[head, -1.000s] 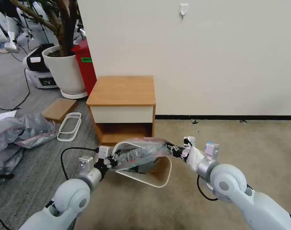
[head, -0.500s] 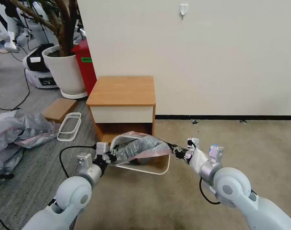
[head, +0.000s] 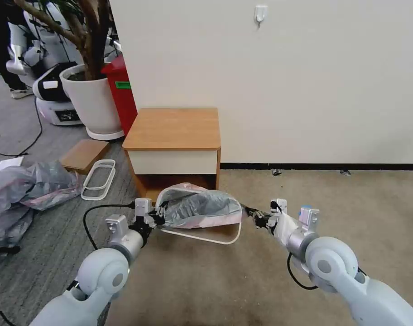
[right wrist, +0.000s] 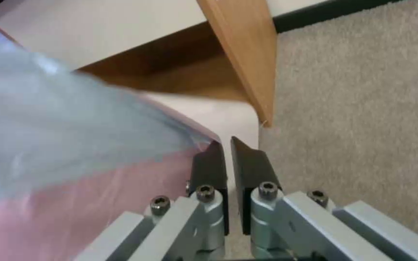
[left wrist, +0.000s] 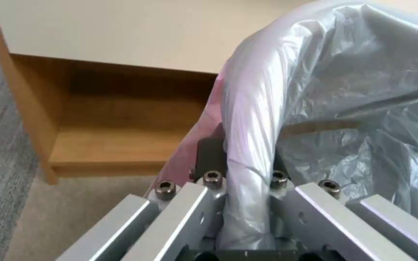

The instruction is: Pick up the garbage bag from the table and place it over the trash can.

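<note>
The grey garbage bag [head: 199,207] with its pink rim band lies draped over the top of the cream trash can [head: 202,238], which stands on the carpet in front of the table [head: 172,129]. My left gripper [head: 155,219] is at the can's left side, shut on a bunched fold of the garbage bag [left wrist: 315,90]; its own view shows my left gripper [left wrist: 244,163] with plastic pinched between the fingers. My right gripper [head: 253,214] hangs just right of the can, its fingertips still at the bag's right edge. In its wrist view my right gripper [right wrist: 228,159] shows a narrow empty gap, with the bag [right wrist: 73,137] beside it.
A heap of grey-pink bags [head: 25,190] lies on the floor at far left, beside white frames [head: 98,179] and a flat cardboard box [head: 84,154]. A white plant pot [head: 91,99] and a red bin [head: 120,90] stand behind. Open carpet lies to the right.
My right gripper has let go of the bag's rim and drawn back to the right. The bag has slackened and settled lower over the can. My left gripper still holds its side.
</note>
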